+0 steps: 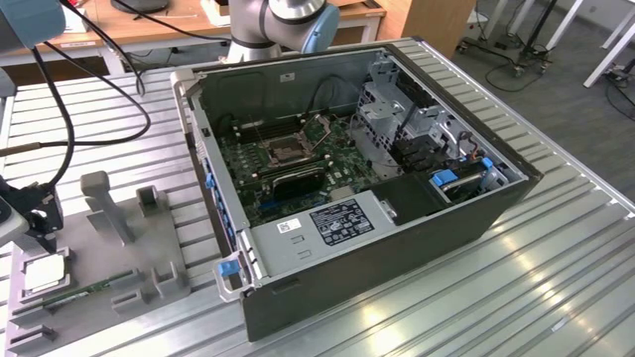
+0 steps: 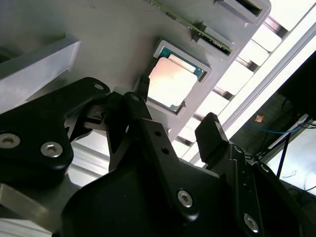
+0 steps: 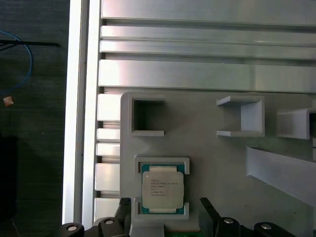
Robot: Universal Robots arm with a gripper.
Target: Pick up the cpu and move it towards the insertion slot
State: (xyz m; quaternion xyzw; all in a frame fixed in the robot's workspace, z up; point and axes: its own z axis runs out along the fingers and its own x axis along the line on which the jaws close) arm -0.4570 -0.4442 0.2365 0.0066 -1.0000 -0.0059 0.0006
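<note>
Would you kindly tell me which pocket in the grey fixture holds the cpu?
The framed pocket nearest the hand holds the cpu; the two square pockets beyond it stand empty.

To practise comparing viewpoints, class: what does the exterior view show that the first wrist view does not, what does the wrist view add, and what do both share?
Exterior view: the open computer case with the insertion slot on its board, well apart from the grey fixture beside the case.
First wrist view: the gripper open, one fingertip either side of the recess holding the cpu, and two empty square pockets in the fixture.
Shared: the cpu lying flat in the grey fixture on the ribbed metal table.
</note>
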